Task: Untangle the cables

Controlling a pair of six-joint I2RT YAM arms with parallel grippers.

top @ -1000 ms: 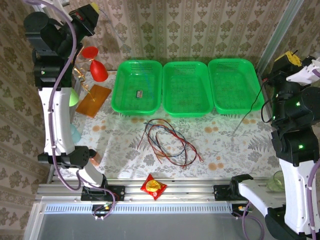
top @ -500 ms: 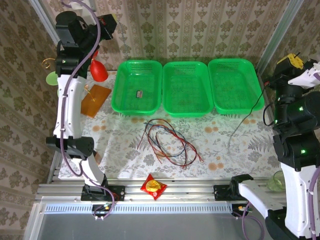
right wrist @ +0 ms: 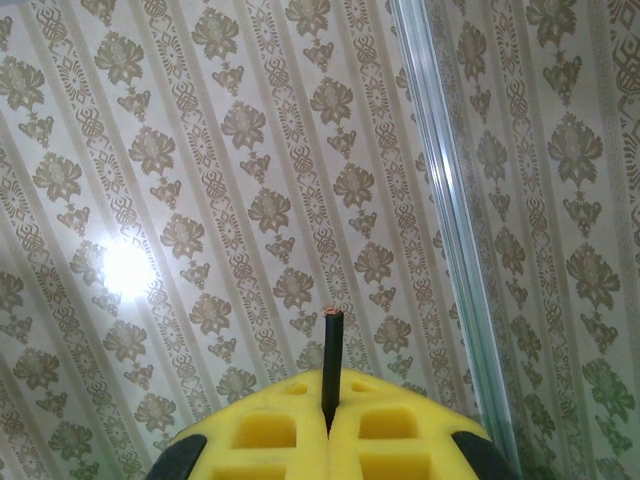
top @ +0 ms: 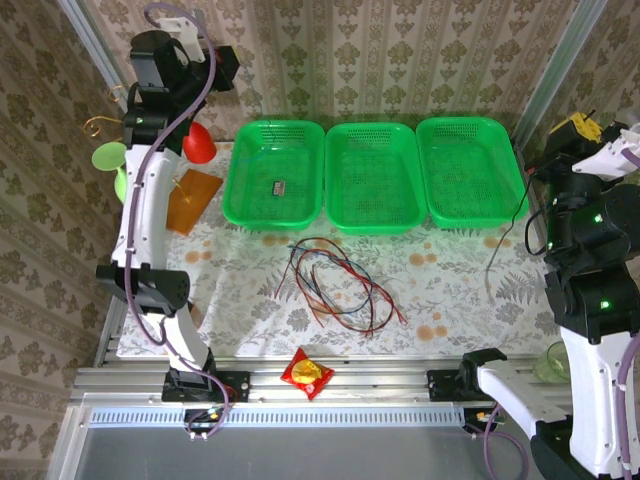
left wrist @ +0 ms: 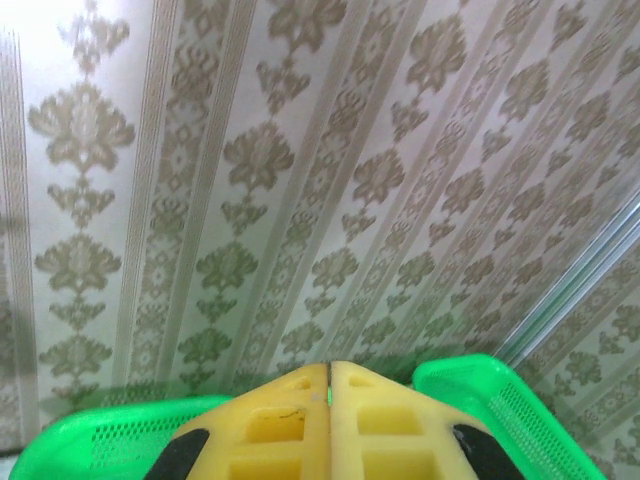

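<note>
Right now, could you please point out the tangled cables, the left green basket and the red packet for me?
cables [top: 335, 285], top view, middle of the tangle.
left green basket [top: 250, 165], top view, bare mesh floor.
red packet [top: 307, 372], top view, its yellow centre.

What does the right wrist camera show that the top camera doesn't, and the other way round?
Right wrist camera: a close look at the right gripper, yellow and shut on the tip of a black cable that pokes up between its fingers. Top camera: the tangled cables on the table, three green baskets and a red snack packet. Both: the patterned wallpaper, a metal post, and that black cable in the right gripper.
</note>
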